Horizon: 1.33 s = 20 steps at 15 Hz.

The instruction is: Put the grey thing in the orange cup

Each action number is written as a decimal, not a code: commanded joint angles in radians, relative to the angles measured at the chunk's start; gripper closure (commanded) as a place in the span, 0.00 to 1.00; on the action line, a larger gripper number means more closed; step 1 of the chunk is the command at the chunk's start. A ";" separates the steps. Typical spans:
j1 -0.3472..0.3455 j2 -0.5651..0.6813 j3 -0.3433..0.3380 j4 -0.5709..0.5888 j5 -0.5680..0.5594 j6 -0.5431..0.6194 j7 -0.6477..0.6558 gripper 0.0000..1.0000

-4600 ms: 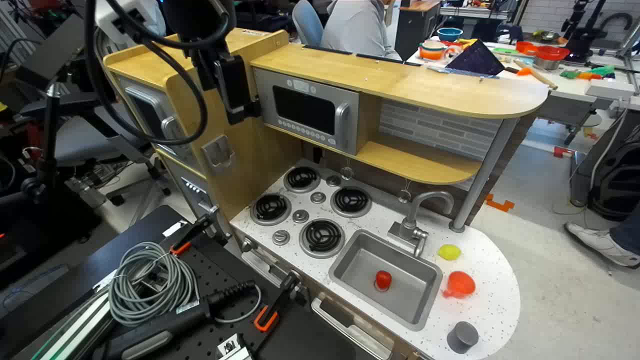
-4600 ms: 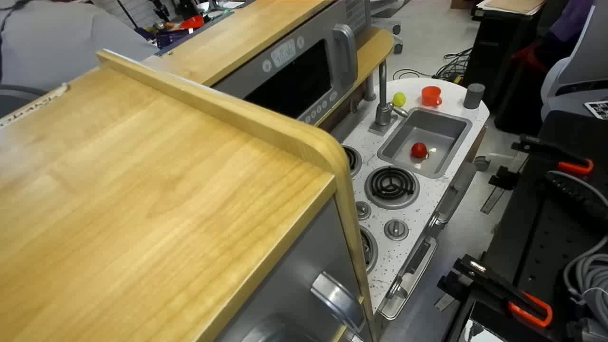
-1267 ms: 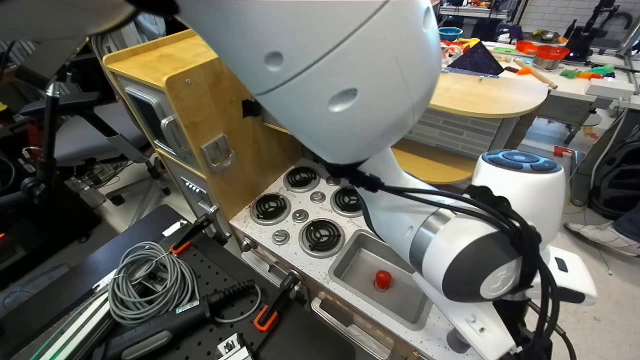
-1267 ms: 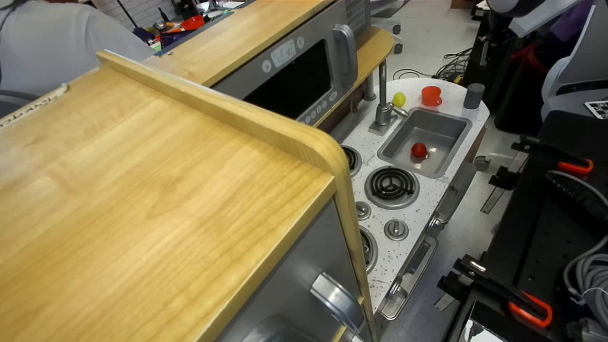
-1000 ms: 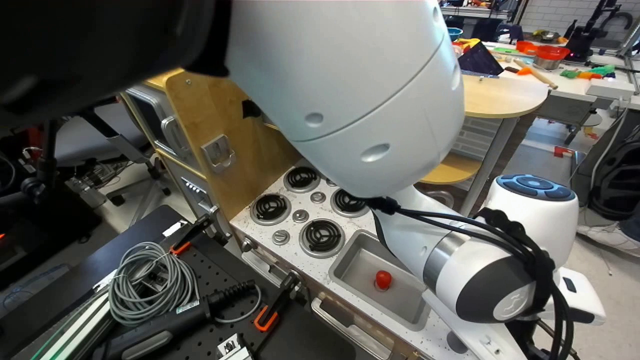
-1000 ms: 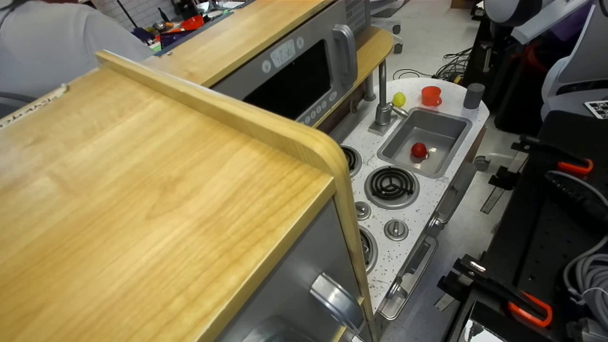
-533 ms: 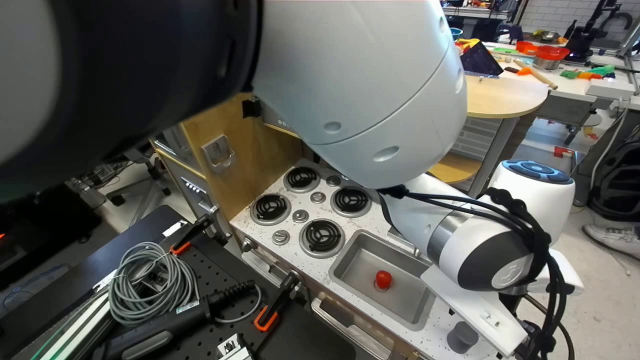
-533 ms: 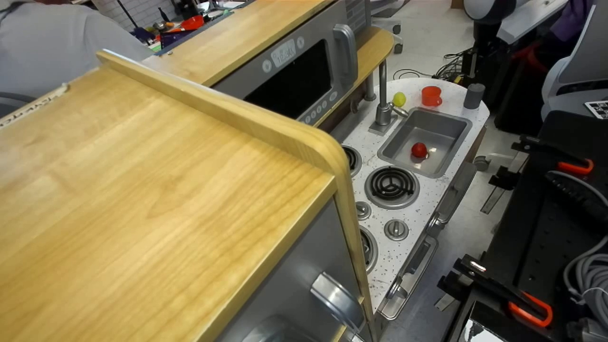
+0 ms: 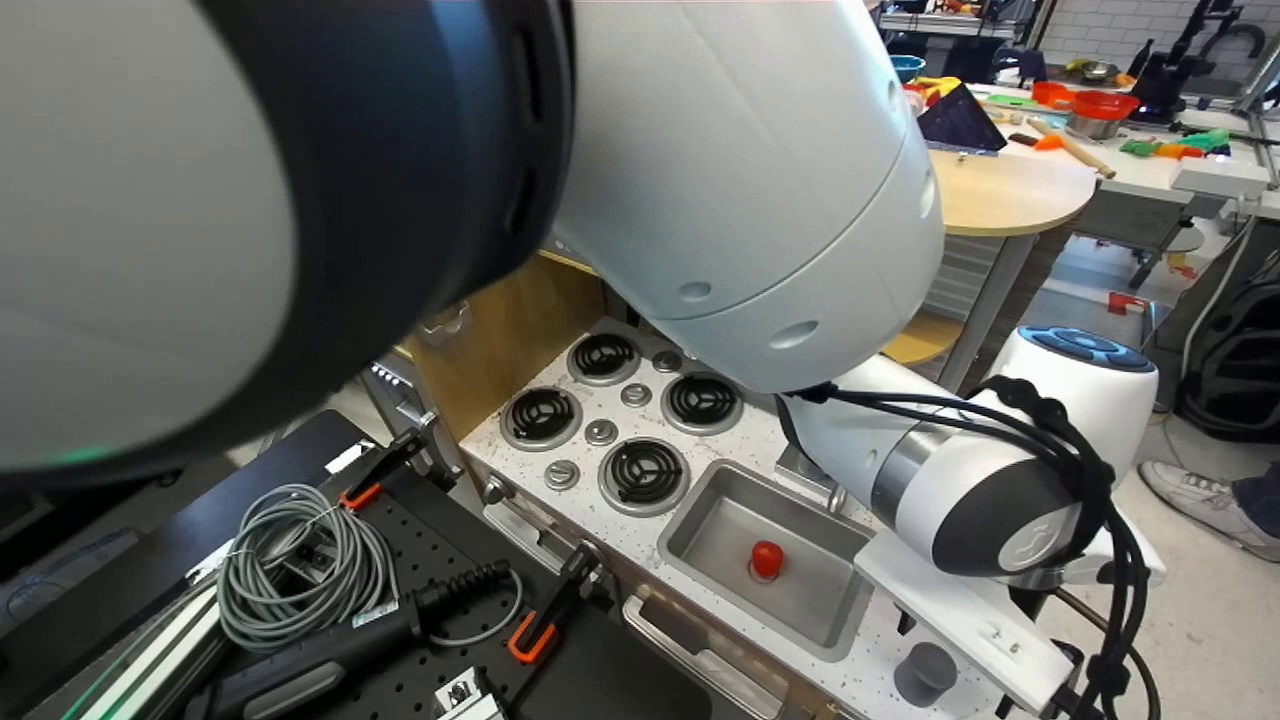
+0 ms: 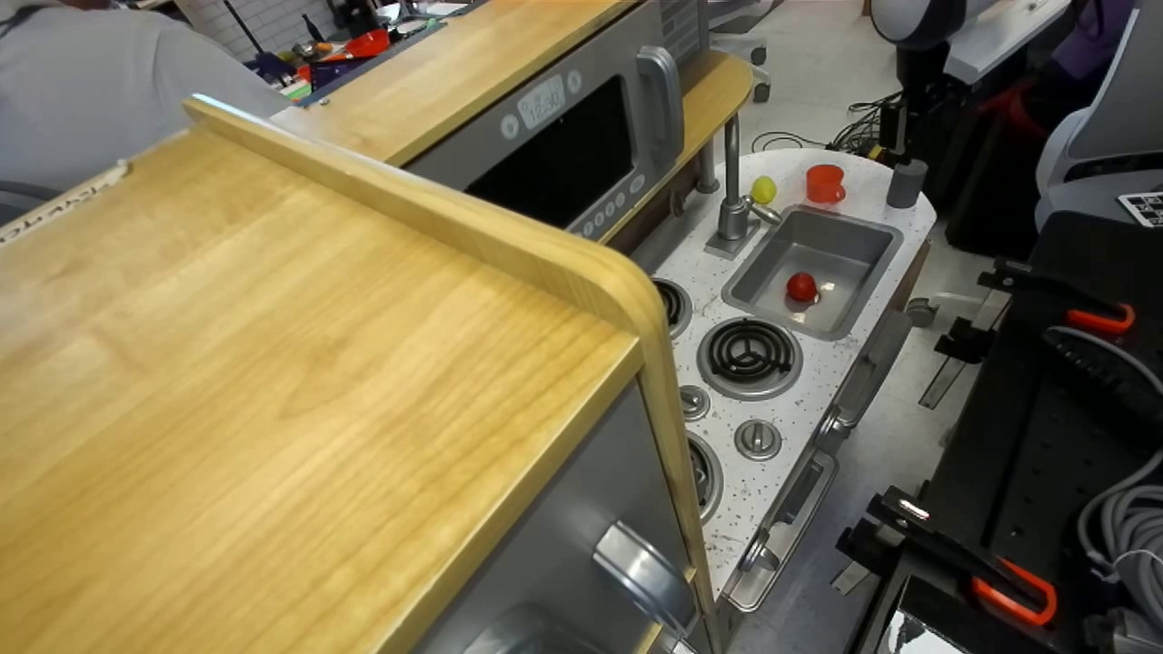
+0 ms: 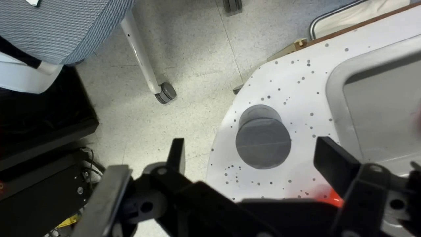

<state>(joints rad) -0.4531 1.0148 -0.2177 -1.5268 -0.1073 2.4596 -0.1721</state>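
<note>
White table [image 11: 297,102] carried the grey thing [image 11: 263,143] upright; in the wrist view it lay between the left and right fingertips [image 11: 332,159] of my claw [image 11: 251,146], spread wide, so I judged lowering next.

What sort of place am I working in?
Probably a robotics lab rather than a home: the kitchen looks like a play set, and beside it stands a black perforated bench bearing coiled grey cable.

Speckled white tabletop [image 10: 868,182], rounded end.
Grey thing [image 10: 906,187] stood near edge; orange cup [image 10: 824,184] sat between it and yellow lump [image 10: 763,190].
</note>
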 commanded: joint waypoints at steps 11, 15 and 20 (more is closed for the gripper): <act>-0.021 0.154 0.006 0.216 0.000 -0.117 -0.066 0.00; -0.020 0.188 0.009 0.248 -0.002 -0.126 -0.078 0.00; -0.023 0.214 0.013 0.278 -0.002 -0.142 -0.102 0.44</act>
<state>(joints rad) -0.4619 1.1947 -0.2155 -1.3173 -0.1084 2.3737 -0.2439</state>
